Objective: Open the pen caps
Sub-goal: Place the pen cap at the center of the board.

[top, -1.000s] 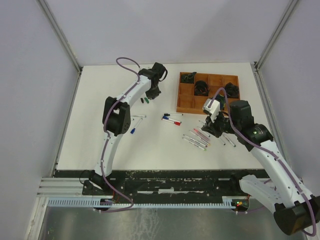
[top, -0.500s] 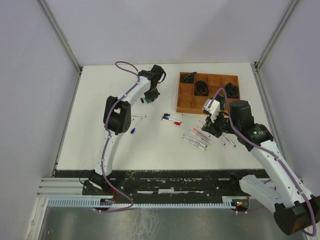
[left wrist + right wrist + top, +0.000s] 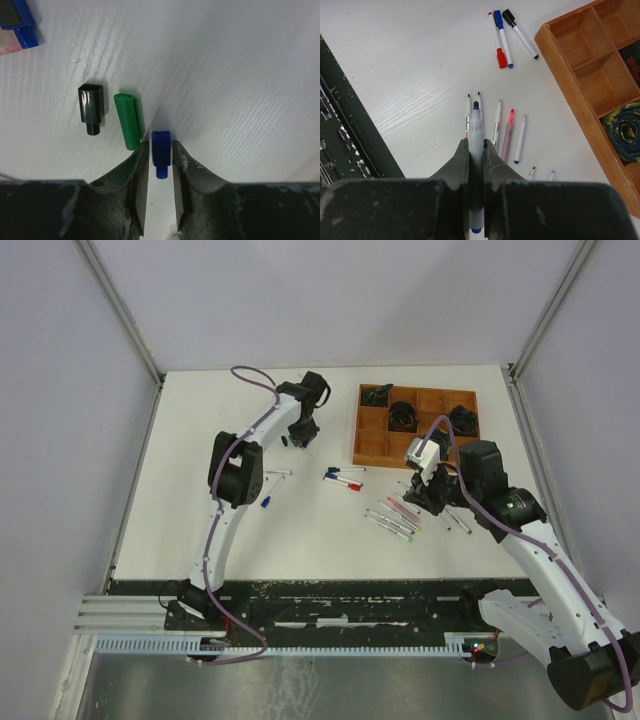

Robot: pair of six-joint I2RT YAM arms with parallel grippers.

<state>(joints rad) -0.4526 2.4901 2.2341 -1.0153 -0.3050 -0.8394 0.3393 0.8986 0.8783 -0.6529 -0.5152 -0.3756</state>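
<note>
Two pincers show. The left pincer point(image 3: 160, 145), released, straddles a blue cap point(image 3: 161, 156) lying on the white surface point(image 3: 240, 75), seemingly just short of touching it. A green cap point(image 3: 129, 120) and a black cap point(image 3: 91, 107) lie beside it. The right pincer point(image 3: 476, 145) is clenched on an uncapped pen point(image 3: 476, 122) above loose pens point(image 3: 497, 125) near a tray point(image 3: 570, 90).

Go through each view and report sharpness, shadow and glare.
Top external: evenly lit, but the loose marker pens are tiny. Left wrist: small blue plastic cap crisp, dark fingers soft, faint shadow fanning over the white table. Right wrist: gripped slim grey-white pen sharp, right gripper blurred nearest the lens.
</note>
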